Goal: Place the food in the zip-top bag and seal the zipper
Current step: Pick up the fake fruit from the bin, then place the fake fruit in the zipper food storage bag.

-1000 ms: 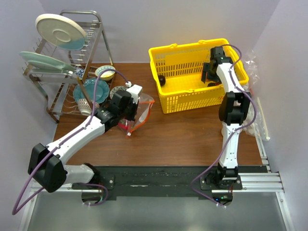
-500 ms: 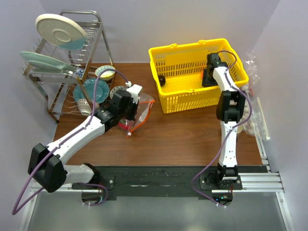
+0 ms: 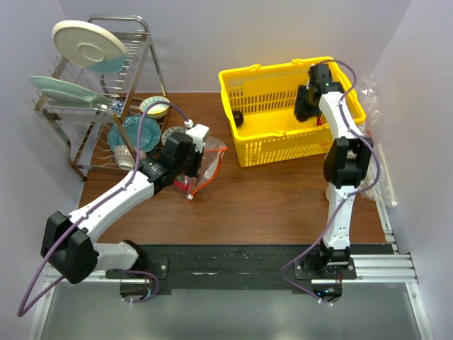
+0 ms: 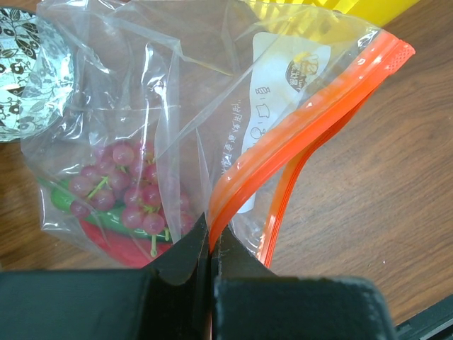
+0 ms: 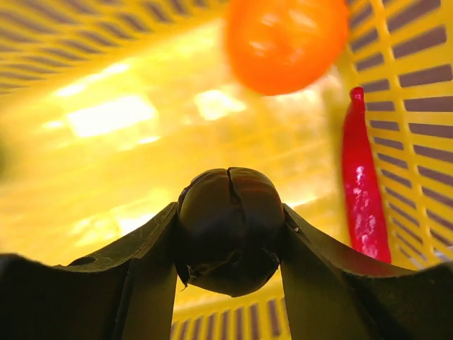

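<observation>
Clamped on the dark fruit (image 5: 228,237) at upper right, the right gripper (image 3: 305,108) lies well right of the zip-top bag (image 3: 209,160) pinched by the left gripper (image 4: 211,263).

Label (image 4: 283,92) on zip-top bag (image 4: 141,99): seemingly illegible.

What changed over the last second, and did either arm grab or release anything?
The right gripper dipped deeper into the yellow basket, then lifted back up, shut on the dark round fruit. It gripped within this window. The left gripper stays clamped on the zipper of the zip-top bag; nothing there moved.
</observation>
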Motion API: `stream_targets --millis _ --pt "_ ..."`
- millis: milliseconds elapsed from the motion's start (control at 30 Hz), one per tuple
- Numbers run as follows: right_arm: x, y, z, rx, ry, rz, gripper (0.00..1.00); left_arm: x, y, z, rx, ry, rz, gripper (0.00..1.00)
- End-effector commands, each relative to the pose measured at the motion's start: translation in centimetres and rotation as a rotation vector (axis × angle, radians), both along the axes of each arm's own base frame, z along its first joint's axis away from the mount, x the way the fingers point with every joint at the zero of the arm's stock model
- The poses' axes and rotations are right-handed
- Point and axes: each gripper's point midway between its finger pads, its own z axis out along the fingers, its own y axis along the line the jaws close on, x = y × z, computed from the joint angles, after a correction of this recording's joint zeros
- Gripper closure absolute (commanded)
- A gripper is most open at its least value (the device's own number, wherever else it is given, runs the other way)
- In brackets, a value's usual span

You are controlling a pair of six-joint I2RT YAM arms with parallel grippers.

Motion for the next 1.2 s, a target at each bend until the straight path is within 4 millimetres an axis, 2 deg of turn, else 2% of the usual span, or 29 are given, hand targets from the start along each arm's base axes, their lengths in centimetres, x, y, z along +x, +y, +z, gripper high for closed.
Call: stream_targets --millis 0,33,100,133,167,233,267,333,400,467,500,533,567,633,667,733,767,833,867,967,1133,1167 --pt "-0.5 5.6 11.5 0.214 -0.264 0.154 0.59 0.8 0.1 2.2 -0.025 -0.080 0.006 1.00" --pt "-1.7 7.2 14.3 0.284 -0.312 0.223 0.59 0.8 0.1 2.3 -0.025 -0.080 0.006 1.00" --pt "-2.8 8.7 15.8 0.361 -0.350 0.273 0.59 0.7 0.1 2.2 -0.027 -0.079 0.006 1.00" --pt "-4.3 10.1 18.3 0.427 -0.391 0.344 0.59 0.7 0.1 2.3 -0.027 -0.081 0.007 1.00" --pt "-5.3 11.1 19.4 0.471 -0.407 0.389 0.59 0.7 0.2 2.3 -0.025 -0.080 0.006 1.00" --pt "-6.7 12.7 19.9 0.557 -0.420 0.440 0.59 0.7 0.1 2.2 -0.025 -0.078 0.005 1.00" --pt "-8.6 13.8 21.1 0.607 -0.445 0.513 0.59 0.7 0.1 2.3 -0.026 -0.080 0.005 1.00" --pt "-10.9 15.6 22.2 0.660 -0.457 0.568 0.59 0.7 0.1 2.4 -0.028 -0.083 0.005 1.00" --pt "-14.1 17.7 22.9 0.684 -0.475 0.648 0.58 0.6 0.1 2.5 -0.030 -0.082 0.003 1.00" --pt "-16.7 18.9 23.0 0.688 -0.485 0.694 0.56 0.6 0.1 2.5 -0.030 -0.082 0.003 1.00" --pt "-18.4 20.6 22.9 0.700 -0.476 0.746 0.55 0.6 0.1 2.5 -0.031 -0.081 0.000 1.00" --pt "-19.3 21.3 22.7 0.706 -0.470 0.767 0.55 0.6 0.0 2.6 -0.034 -0.084 -0.001 1.00" --pt "-21.4 22.6 22.4 0.721 -0.463 0.812 0.55 0.6 0.0 2.8 -0.036 -0.086 -0.002 1.00" --pt "-23.2 23.8 21.6 0.740 -0.446 0.844 0.55 0.7 0.0 3.0 -0.038 -0.090 -0.001 1.00" --pt "-24.6 25.1 20.1 0.760 -0.411 0.869 0.55 0.7 0.0 3.0 -0.038 -0.089 0.001 1.00" --pt "-26.3 25.8 19.6 0.773 -0.413 0.889 0.56 0.7 0.0 3.5 -0.041 -0.090 0.004 1.00" --pt "-27.4 26.8 18.3 0.793 -0.386 0.907 0.56 0.6 -0.1 3.5 -0.046 -0.084 0.001 1.00" --pt "-28.3 27.5 17.5 0.804 -0.381 0.907 0.58 0.5 -0.4 4.3 -0.063 -0.083 -0.002 1.00" --pt "-29.3 28.3 16.5 0.824 -0.366 0.923 0.58 0.4 -0.5 4.6 -0.069 -0.079 -0.008 1.00" --pt "-30.1 29.9 15.5 0.846 -0.374 0.933 0.59 0.1 -1.0 5.8 -0.101 -0.066 -0.018 1.00" --pt "-30.7 32.3 14.9 0.875 -0.391 0.949 0.60 -0.8 -2.4 7.7 -0.171 -0.024 -0.063 1.00" --pt "-30.8 32.9 15.3 0.875 -0.409 0.958 0.59 -1.0 -2.8 7.9 -0.186 -0.015 -0.082 1.00"
